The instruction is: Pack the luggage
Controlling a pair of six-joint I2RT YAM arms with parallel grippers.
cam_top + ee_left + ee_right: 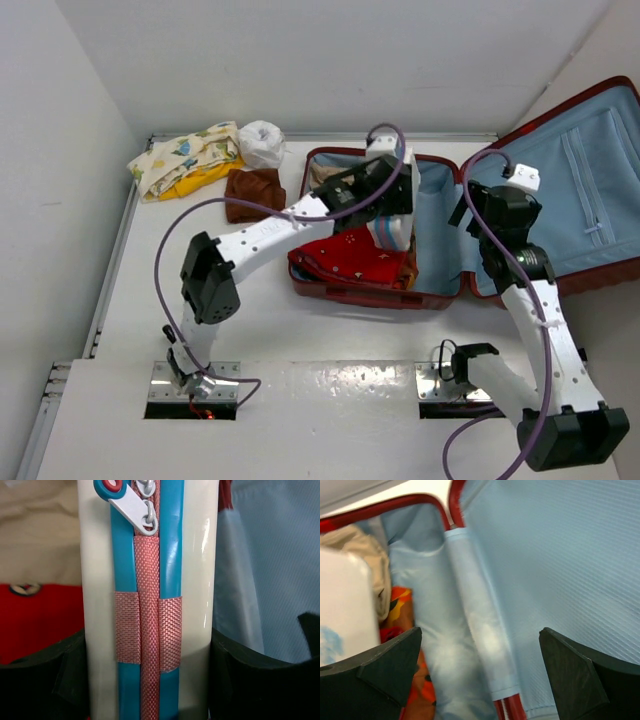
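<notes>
1. Holding a white zip pouch (200,580), your left gripper (150,675) hangs over the open luggage (370,293), right of table (300,345) centre.
2. Your right gripper (480,670) gapes wide, empty, above its hinge (470,605).

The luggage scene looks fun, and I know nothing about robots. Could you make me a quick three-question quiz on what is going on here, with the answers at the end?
1. True or false: the luggage lies with its lid open.
2. What sits between the fingers of the left pincer?
A. a bottle
B. a white zip pouch
C. a shoe
3. Fill the gap: the right pincer hangs over the blue lining with nothing in it, its jaws ____.

Key: 1 true; 2 B; 3 open.
</notes>
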